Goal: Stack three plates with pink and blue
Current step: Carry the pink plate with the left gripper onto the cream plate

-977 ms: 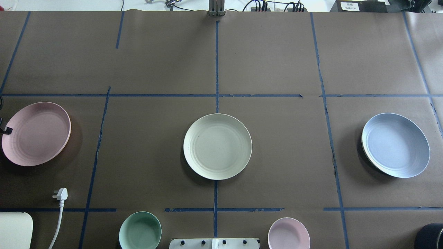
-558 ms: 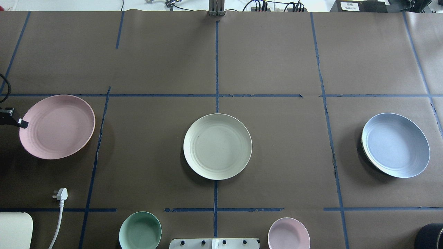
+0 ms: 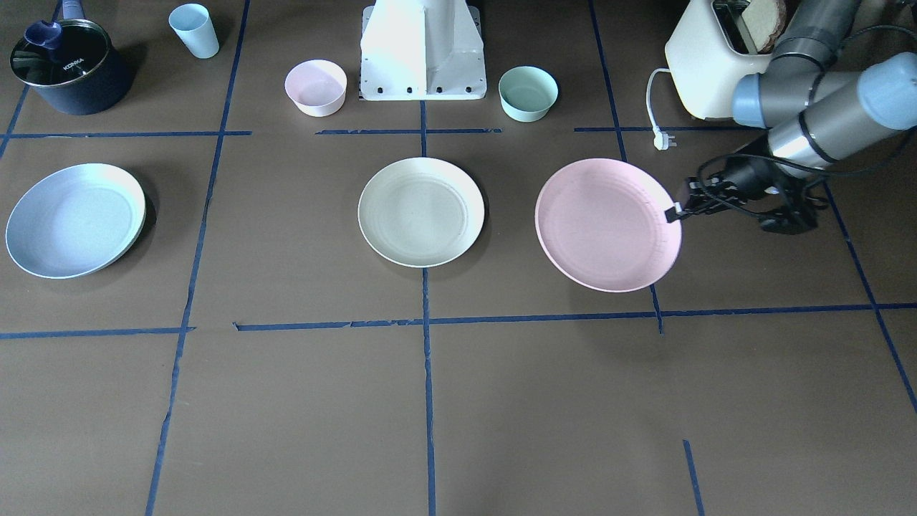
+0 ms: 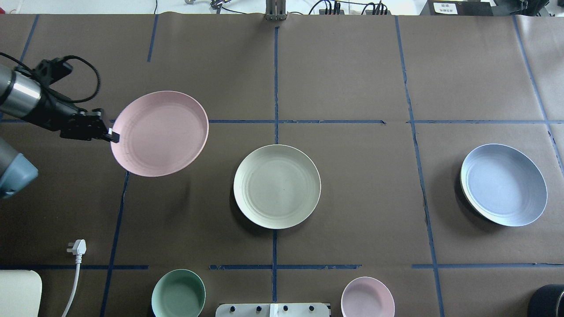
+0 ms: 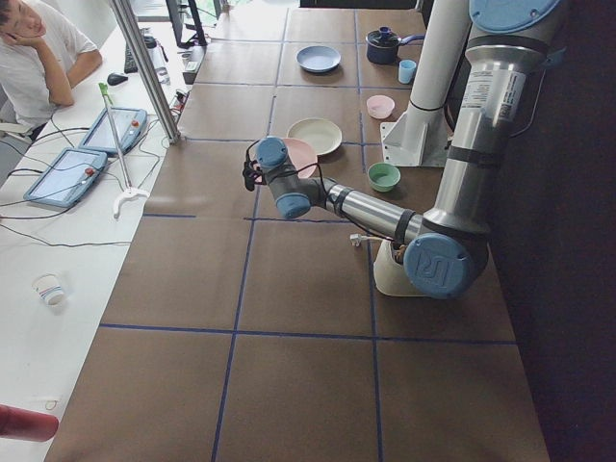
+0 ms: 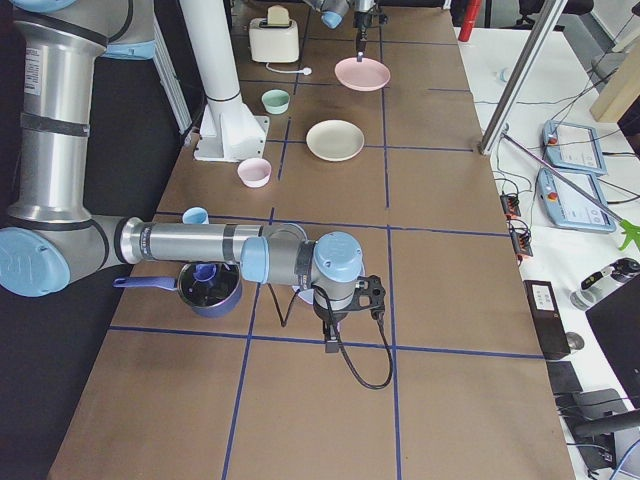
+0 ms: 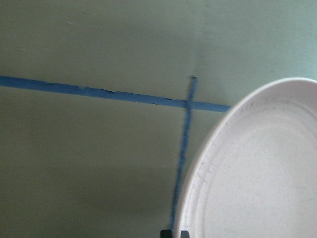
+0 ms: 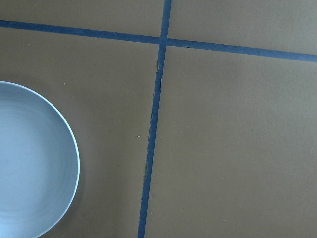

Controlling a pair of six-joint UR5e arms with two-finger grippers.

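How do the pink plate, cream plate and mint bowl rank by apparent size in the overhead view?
1. pink plate, held up nearer the camera, so its lead is unsure
2. cream plate
3. mint bowl, clearly smallest

The pale pink plate shows faint concentric rings, as does the cream plate at its four o'clock; the pale blue plate lies at three o'clock. The brown table bears dark blue tape in a grid. The mint-green bowl and pink bowl are plain
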